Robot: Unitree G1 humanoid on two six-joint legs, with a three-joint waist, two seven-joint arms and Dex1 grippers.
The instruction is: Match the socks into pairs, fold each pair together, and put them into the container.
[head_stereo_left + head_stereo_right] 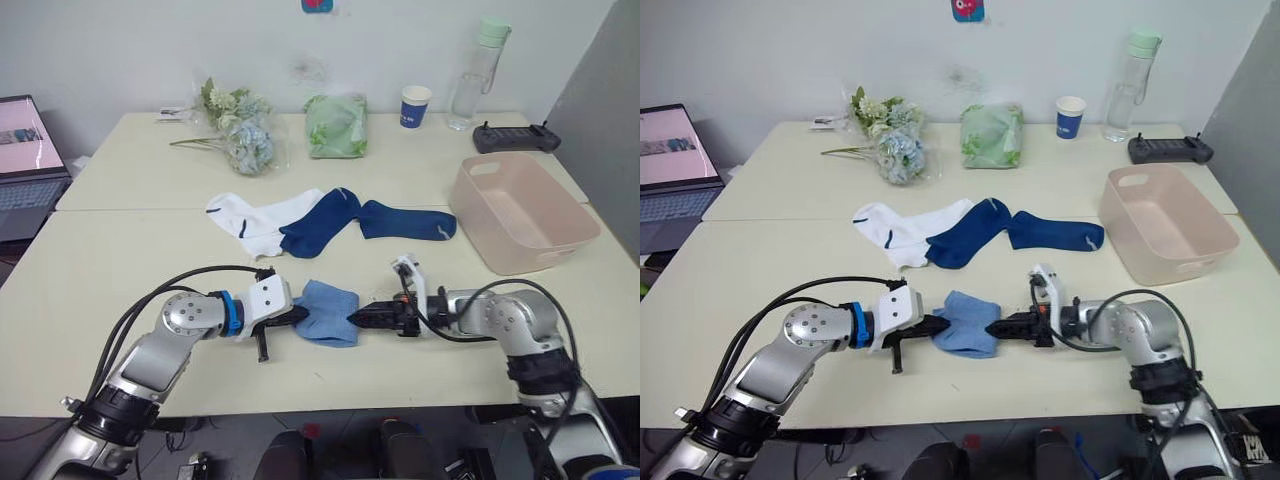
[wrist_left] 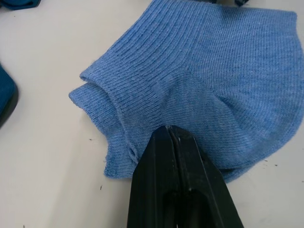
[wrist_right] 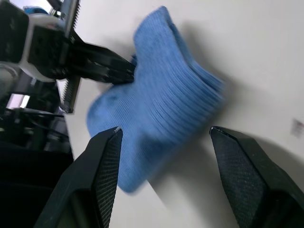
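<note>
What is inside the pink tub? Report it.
The container shows a bare pink floor and inner walls, with no socks on the part that is visible. Its near wall hides the strip of floor just behind it, so that strip cannot be checked.

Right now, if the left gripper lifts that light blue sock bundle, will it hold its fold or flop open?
Probably floppy: the light blue sock bundle is soft ribbed knit, loosely layered. The left gripper pinches one edge only, so unpinched layers would likely sag. It looks light and unlikely to slip.
</note>
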